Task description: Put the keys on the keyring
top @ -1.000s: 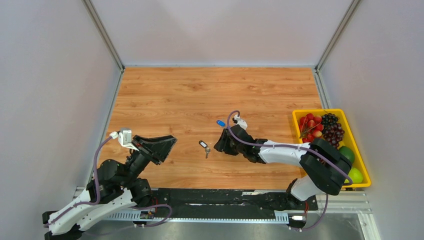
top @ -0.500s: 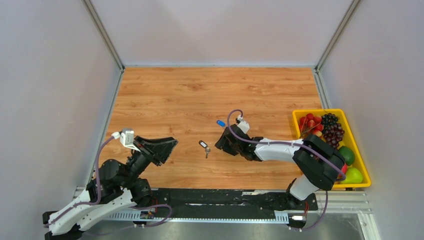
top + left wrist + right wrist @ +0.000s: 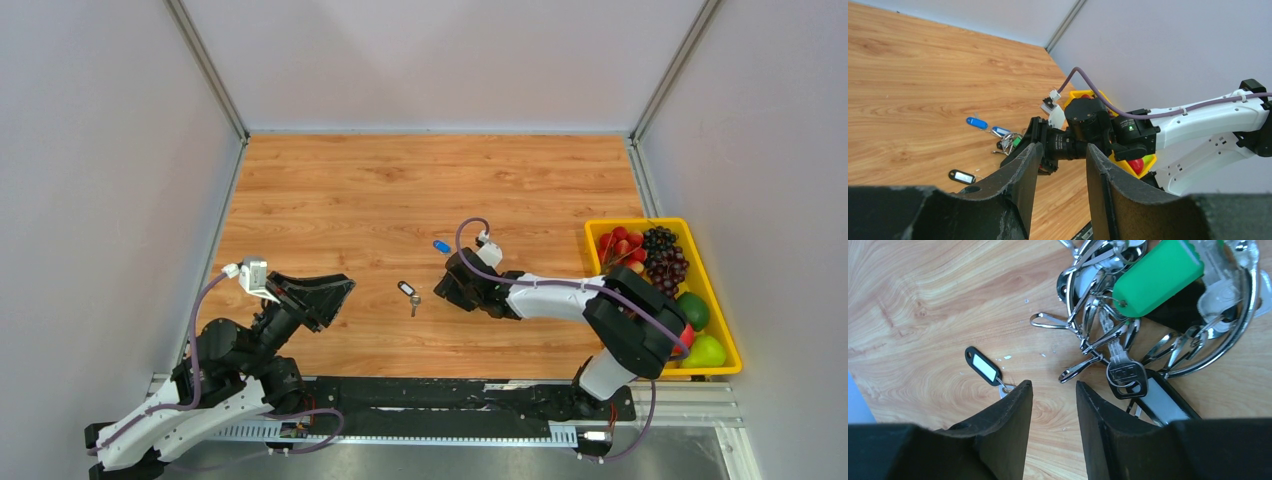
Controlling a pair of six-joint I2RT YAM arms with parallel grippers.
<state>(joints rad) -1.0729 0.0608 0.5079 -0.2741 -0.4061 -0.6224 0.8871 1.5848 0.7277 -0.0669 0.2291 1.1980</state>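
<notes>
My right claw (image 3: 1053,390) hangs low over the wooden worktop (image 3: 400,190). Its black fingers (image 3: 1008,420) stand at a middling gap with nothing between them. Just past the fingertips lies the thin silver wire keyring (image 3: 1235,335), flat on the wood and crowded. A key with a green plastic tag (image 3: 1158,277), a black tag partly under it, a silver key with a black head (image 3: 1126,374) and a tangle of small silver loops lie in or across it. I judge most of that bundle is already threaded, though I cannot tell for each piece whether it sits on the wire or only rests against it.

Two keys are plainly loose. The small key with a black tag and white label (image 3: 982,365) lies alone on the wood, near my right claw on the side away from the bundle. The blue-tagged key (image 3: 441,246) lies near the bundle on its far side, not touching it.

My left claw (image 3: 1060,165) is up off the worktop, well apart from all of this, half-open and empty.

So I reckon the job is partway done. At least these two keys are left, and neither they nor the ring are in any grip.
</notes>
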